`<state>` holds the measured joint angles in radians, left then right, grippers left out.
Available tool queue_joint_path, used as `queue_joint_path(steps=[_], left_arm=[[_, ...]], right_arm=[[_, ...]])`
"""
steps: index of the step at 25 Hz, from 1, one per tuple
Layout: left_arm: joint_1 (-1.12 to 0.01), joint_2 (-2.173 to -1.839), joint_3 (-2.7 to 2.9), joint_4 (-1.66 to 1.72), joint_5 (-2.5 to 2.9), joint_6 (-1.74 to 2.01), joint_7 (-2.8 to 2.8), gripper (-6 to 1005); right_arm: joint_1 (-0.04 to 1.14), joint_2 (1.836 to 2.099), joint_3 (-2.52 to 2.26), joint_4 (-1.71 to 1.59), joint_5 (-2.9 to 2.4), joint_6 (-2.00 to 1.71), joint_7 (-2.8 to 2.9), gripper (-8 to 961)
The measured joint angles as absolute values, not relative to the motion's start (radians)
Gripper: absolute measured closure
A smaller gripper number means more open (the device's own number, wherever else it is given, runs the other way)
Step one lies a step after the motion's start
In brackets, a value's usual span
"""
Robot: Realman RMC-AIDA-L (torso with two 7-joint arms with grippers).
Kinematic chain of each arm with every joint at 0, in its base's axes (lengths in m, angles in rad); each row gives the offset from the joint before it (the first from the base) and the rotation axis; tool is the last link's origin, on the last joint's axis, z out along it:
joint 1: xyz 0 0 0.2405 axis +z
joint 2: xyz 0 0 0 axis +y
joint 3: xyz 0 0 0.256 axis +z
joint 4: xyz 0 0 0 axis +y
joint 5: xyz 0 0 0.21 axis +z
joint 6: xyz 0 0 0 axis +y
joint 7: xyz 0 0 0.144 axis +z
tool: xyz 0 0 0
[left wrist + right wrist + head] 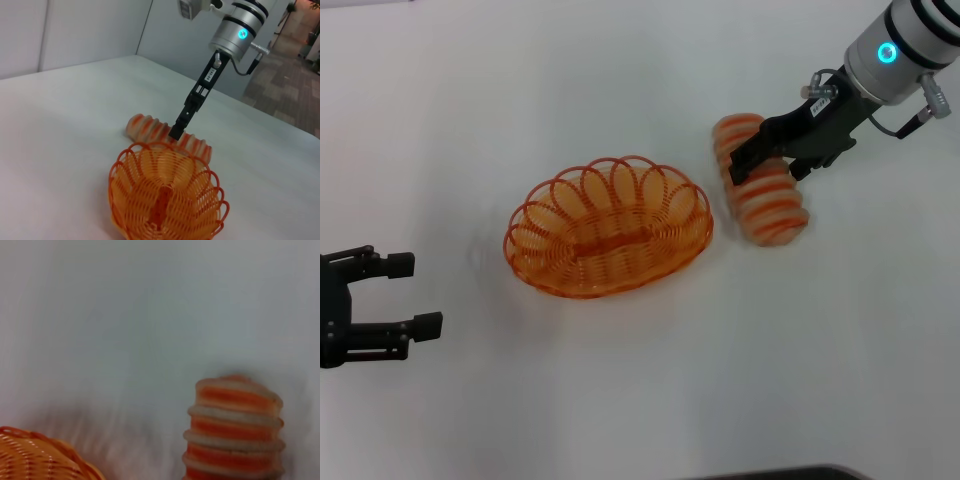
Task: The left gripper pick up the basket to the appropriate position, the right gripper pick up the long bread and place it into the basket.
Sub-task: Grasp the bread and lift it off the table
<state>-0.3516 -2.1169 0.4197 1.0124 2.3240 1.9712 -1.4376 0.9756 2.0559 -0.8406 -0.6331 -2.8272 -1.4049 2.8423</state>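
On the white table [620, 80], the basket [608, 227] sits near the middle of the head view, upright and with nothing in it, and the long bread [760, 180] lies just beside its right end, apart from the rim by a thin strip of bare surface. Over the loaf's middle the right gripper [760, 160] reaches in from the upper right, its black fingers lying across the ridged stripes; from the left wrist view its tip comes down right at the top of the loaf, but whether the fingers are closed on the bread or only straddling it cannot be told from any of the views (the right wrist view shows just one end of the loaf and a corner of the basket rim, no fingers). The left gripper [402, 295] rests low at the left edge of the head view, well apart from the basket, with its two fingers spread and nothing between them. Judging by this layout, the basket looks already placed and the step in hand is the grasp of the bread. The next move likely calls for a firm pinch across the loaf's width, a lift high enough to clear the looped rim, then a short carry toward the robot's left and a lowering with the loaf's length turned along the basket's long axis so that it settles inside rather than on the wires.
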Motion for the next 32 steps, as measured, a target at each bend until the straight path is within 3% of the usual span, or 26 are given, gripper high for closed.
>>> queue_joint_path(steps=[10, 21, 26, 32], left_arm=[[-0.360, -2.121, 0.419, 1.010, 2.320, 1.975, -1.437, 109], [-0.364, -2.121, 0.419, 1.007, 2.319, 1.976, -1.438, 109], [-0.365, -2.121, 0.419, 1.007, 2.319, 1.972, -1.438, 110], [-0.366, -2.121, 0.422, 0.998, 2.319, 1.971, -1.438, 110]], right_arm=[[0.981, 2.058, -0.861, -0.599, -2.827, -1.390, 2.844, 26], [0.979, 2.062, -0.869, -0.595, -2.827, -1.345, 2.844, 95], [0.970, 2.064, -0.876, -0.611, -2.820, -1.325, 2.823, 282], [0.948, 2.083, -0.877, -0.739, -2.745, -1.321, 2.651, 319]])
